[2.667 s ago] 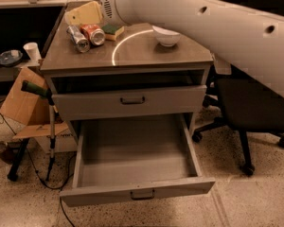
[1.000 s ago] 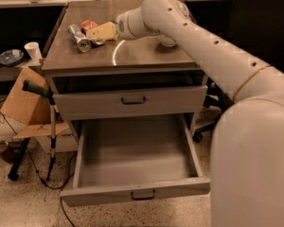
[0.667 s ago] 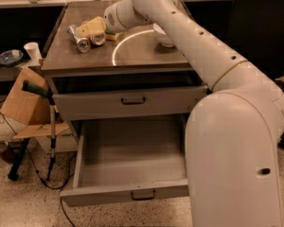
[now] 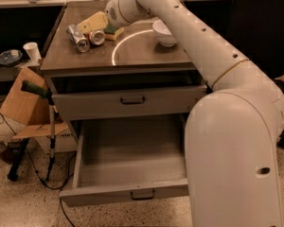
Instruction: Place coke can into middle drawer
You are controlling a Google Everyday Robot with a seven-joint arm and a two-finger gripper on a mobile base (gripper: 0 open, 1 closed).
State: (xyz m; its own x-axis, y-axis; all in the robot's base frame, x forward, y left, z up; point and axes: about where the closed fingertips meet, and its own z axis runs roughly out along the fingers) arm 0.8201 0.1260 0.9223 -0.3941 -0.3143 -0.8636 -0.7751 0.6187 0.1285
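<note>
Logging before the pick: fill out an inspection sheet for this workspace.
Surface: cabinet top, brown, glare ring.
Job's things: coke can lying on its side on the top; middle drawer pulled open.
Clutter: silver can beside the coke can, sponge, white bowl.
Grippers: gripper close above the two cans.
Cables: dark cable on the floor, left.
Surroundings: cardboard box, paper cup, black chair.

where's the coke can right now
In the camera view the coke can lies on its side at the back left of the cabinet top, beside the silver can, with the end effector close by it.
</note>
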